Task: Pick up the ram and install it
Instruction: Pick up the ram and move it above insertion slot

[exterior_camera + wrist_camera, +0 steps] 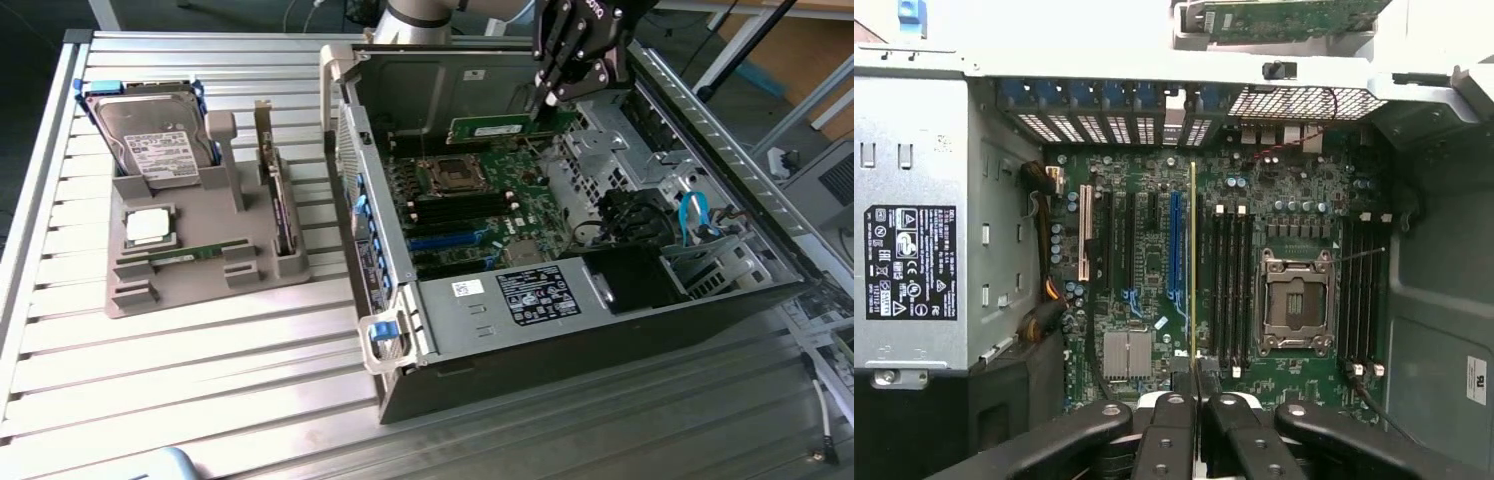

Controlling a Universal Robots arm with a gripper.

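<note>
Gripper is clamping the ram above the motherboard; slight misalignment with the slots risks jamming.

- The gripper hangs over the open computer case, near the case's upright far panel and above its inside.
- Its black body leans slightly, with the fingertips pointing down into the case.
- The jaws are pinched close together on the ram, gripping it near one end; the stick hangs level just under the fingertips, above the board inside the case.
- From the wrist, the two fingers stand side by side with the ram's thin edge between them, and the black linkage bars splay outward on either side.
- A silver-grey segment of the arm rises behind the case's far panel.
</note>
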